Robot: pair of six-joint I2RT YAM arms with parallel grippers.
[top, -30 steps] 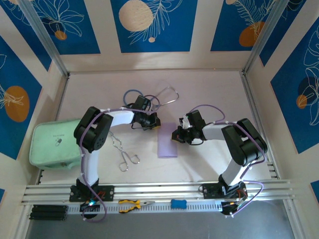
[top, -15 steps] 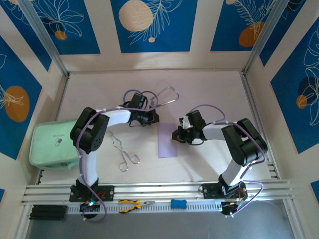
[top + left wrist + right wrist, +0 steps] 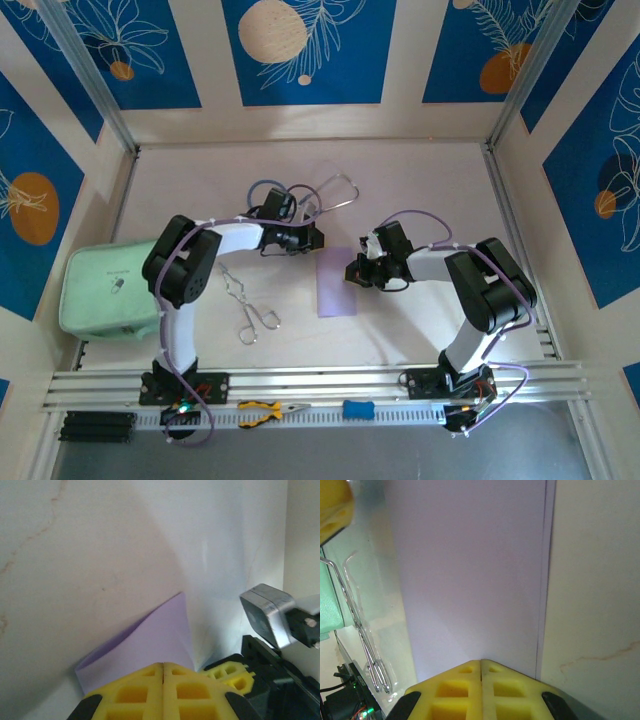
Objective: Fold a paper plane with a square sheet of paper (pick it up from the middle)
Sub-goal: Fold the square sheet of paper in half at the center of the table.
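We see the square sheet of paper (image 3: pixel 336 284), already folded to a narrow lilac strip, lying flat on the desk (image 3: pixel 420 180) between the 2 arms. Our right tool (image 3: pixel 481 680), fingers pressed together, sits over the strip near its long edge, probably to pin it down. Our left tool (image 3: pixel 163 680), also pressed together, meets a raised corner flap. We cannot tell whether it pinches the flap. We judge a nose fold is under way.
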